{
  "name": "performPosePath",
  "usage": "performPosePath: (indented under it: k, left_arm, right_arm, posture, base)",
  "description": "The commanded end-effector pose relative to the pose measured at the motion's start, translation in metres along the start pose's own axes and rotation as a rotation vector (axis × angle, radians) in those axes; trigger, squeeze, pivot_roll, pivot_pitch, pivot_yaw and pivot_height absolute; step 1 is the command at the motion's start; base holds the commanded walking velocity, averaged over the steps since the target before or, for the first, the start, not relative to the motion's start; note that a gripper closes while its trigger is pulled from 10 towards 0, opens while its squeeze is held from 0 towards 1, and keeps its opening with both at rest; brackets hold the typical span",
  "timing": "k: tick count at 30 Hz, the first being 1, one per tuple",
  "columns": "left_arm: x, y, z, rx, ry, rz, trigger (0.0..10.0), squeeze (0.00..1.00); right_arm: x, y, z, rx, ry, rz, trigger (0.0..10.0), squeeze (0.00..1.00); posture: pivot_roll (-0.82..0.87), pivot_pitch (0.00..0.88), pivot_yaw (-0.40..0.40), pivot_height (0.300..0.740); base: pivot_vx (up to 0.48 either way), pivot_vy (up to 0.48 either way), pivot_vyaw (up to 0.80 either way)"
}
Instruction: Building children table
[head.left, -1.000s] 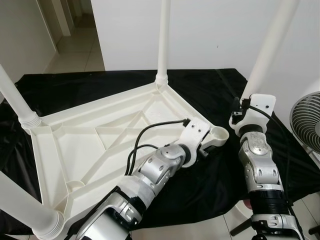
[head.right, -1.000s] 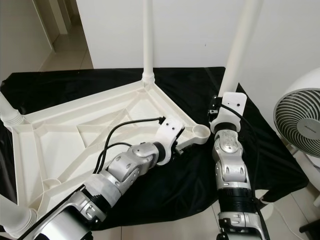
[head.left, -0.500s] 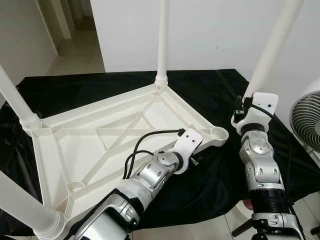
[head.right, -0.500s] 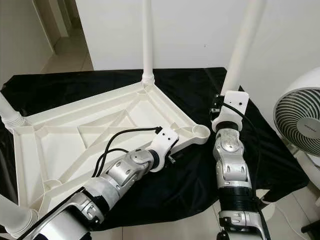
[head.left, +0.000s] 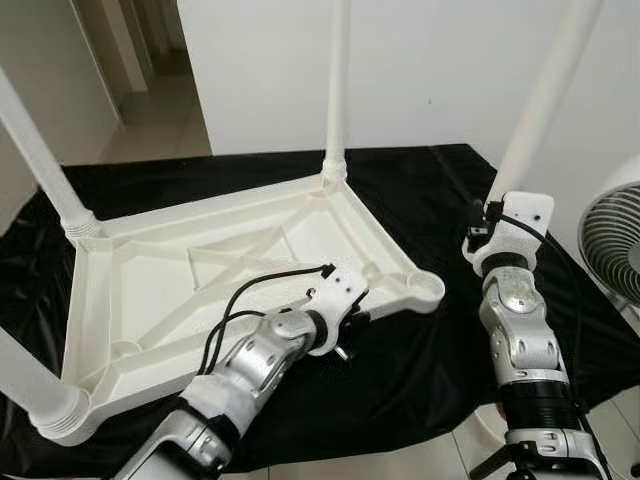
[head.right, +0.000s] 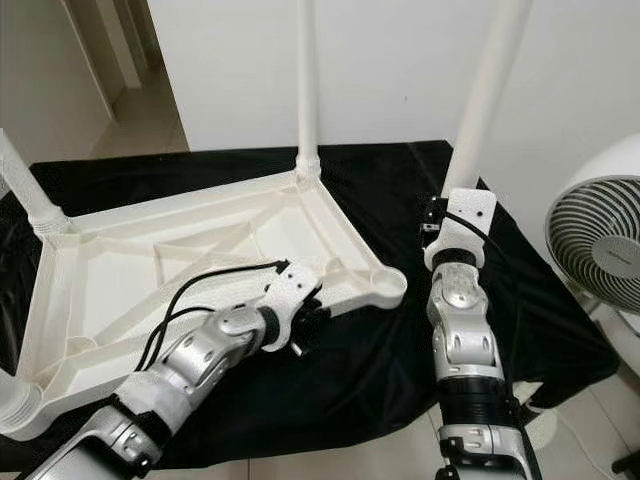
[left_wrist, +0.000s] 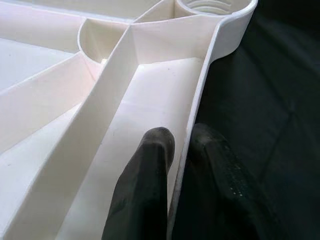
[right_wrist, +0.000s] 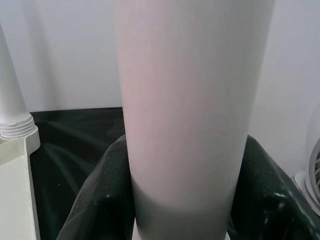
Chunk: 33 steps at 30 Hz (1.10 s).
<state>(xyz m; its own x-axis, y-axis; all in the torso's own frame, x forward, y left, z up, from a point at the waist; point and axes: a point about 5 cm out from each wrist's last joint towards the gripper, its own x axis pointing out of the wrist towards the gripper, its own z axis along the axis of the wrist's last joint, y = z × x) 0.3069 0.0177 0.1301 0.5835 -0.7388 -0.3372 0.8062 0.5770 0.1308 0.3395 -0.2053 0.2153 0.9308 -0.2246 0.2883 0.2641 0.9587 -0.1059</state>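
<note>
The white plastic table top (head.left: 215, 275) lies upside down on a black cloth (head.left: 420, 370). Three white legs stand in its corners, one at the far corner (head.left: 337, 90). The near right corner socket (head.left: 425, 287) is empty. My left gripper (head.left: 350, 322) is shut on the near rim (left_wrist: 202, 100), one finger (left_wrist: 145, 190) inside the wall and one outside, short of the socket (left_wrist: 210, 6). My right gripper (head.left: 498, 208) is shut on the fourth leg (head.left: 545, 95), held upright just right of the socket. That leg (right_wrist: 192, 100) sits between the fingers (right_wrist: 97, 200).
A white fan (head.left: 615, 240) stands on the floor at the right, close to my right arm. A white wall (head.left: 440, 60) rises behind the cloth. A doorway with tiled floor (head.left: 165, 125) opens at the back left.
My left gripper has drawn back along the near rim, away from the empty socket. The table top has turned and slid a little toward me. The right arm and its leg have barely moved.
</note>
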Motion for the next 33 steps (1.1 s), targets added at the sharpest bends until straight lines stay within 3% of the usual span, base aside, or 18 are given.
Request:
performPosePath:
  k: [1, 11, 16, 17, 19, 20, 21, 24, 25, 26, 27, 31, 32, 33]
  left_arm:
    - [-0.004, -0.001, -0.014, -0.013, 0.058, 0.000, 0.0, 0.00]
    - [-0.029, -0.011, -0.012, -0.038, 0.039, -0.021, 0.0, 0.00]
    - [-0.044, -0.017, -0.021, 0.008, 0.057, -0.063, 0.5, 0.00]
    - [-0.047, -0.018, -0.025, 0.023, 0.066, -0.074, 3.1, 0.00]
    - [-0.048, -0.017, -0.026, 0.028, 0.071, -0.075, 2.9, 0.00]
    - [-0.049, -0.018, -0.026, 0.056, 0.062, -0.086, 3.5, 0.00]
    - [-0.048, -0.019, -0.025, 0.074, 0.060, -0.100, 10.0, 0.00]
    - [-0.047, -0.023, -0.022, 0.079, 0.049, -0.123, 10.0, 0.00]
    - [-0.047, -0.025, -0.020, 0.077, 0.043, -0.137, 10.0, 0.07]
    - [-0.047, -0.026, -0.018, 0.076, 0.038, -0.146, 10.0, 0.07]
    - [-0.047, -0.026, -0.015, 0.078, 0.030, -0.156, 10.0, 1.00]
    - [-0.045, -0.025, -0.008, 0.112, 0.010, -0.153, 10.0, 1.00]
    - [-0.046, -0.025, -0.003, 0.126, -0.012, -0.161, 10.0, 0.00]
    - [-0.046, -0.025, 0.000, 0.134, -0.028, -0.169, 10.0, 0.00]
  right_arm:
    - [0.002, 0.001, 0.005, -0.003, -0.028, 0.007, 10.0, 0.00]
    - [0.006, 0.006, 0.007, -0.012, -0.035, 0.044, 10.0, 0.00]
    - [0.009, 0.007, 0.008, -0.013, -0.038, 0.061, 10.0, 0.00]
    - [0.010, 0.008, 0.008, -0.015, -0.039, 0.066, 10.0, 0.00]
    - [0.011, 0.008, 0.008, -0.015, -0.039, 0.067, 10.0, 0.00]
    - [0.012, 0.008, 0.009, -0.016, -0.040, 0.070, 10.0, 0.00]
    - [0.012, 0.009, 0.009, -0.016, -0.041, 0.074, 10.0, 0.00]
    - [0.013, 0.011, 0.010, -0.013, -0.044, 0.084, 10.0, 0.00]
    - [0.013, 0.012, 0.010, -0.010, -0.045, 0.091, 10.0, 0.00]
    - [0.014, 0.013, 0.011, -0.009, -0.046, 0.095, 10.0, 0.00]
    - [0.013, 0.014, 0.010, -0.005, -0.043, 0.103, 10.0, 0.00]
    - [0.012, 0.016, 0.007, 0.008, -0.028, 0.126, 10.0, 0.00]
    - [0.010, 0.018, 0.004, 0.017, -0.017, 0.141, 10.0, 0.00]
    - [0.009, 0.019, 0.003, 0.023, -0.009, 0.151, 10.0, 0.00]
  posture:
    - [0.00, 0.027, 0.055, 0.740]
    - [0.01, 0.041, 0.043, 0.740]
    - [0.01, 0.040, 0.031, 0.740]
    - [0.02, 0.039, 0.021, 0.740]
    - [0.02, 0.039, 0.021, 0.740]
    - [0.02, 0.040, 0.019, 0.740]
    - [0.02, 0.040, 0.019, 0.740]
    - [0.02, 0.037, 0.015, 0.740]
    - [0.02, 0.037, 0.015, 0.740]
    - [0.02, 0.037, 0.015, 0.740]
    - [0.02, 0.036, 0.015, 0.740]
    - [0.02, 0.035, 0.015, 0.740]
    - [0.02, 0.035, 0.015, 0.740]
    - [0.02, 0.035, 0.015, 0.740]
  base:
    - [0.000, 0.000, 0.00]
    - [0.000, 0.000, 0.00]
    - [0.000, 0.000, 0.00]
    - [0.000, 0.000, 0.00]
    - [0.000, 0.000, 0.00]
    - [0.000, 0.000, 0.00]
    - [0.000, 0.000, 0.00]
    - [0.000, 0.000, 0.00]
    - [0.000, 0.000, 0.00]
    - [0.000, 0.000, 0.00]
    - [0.000, 0.000, 0.00]
    - [0.000, 0.000, 0.00]
    - [0.000, 0.000, 0.00]
    - [0.000, 0.000, 0.00]
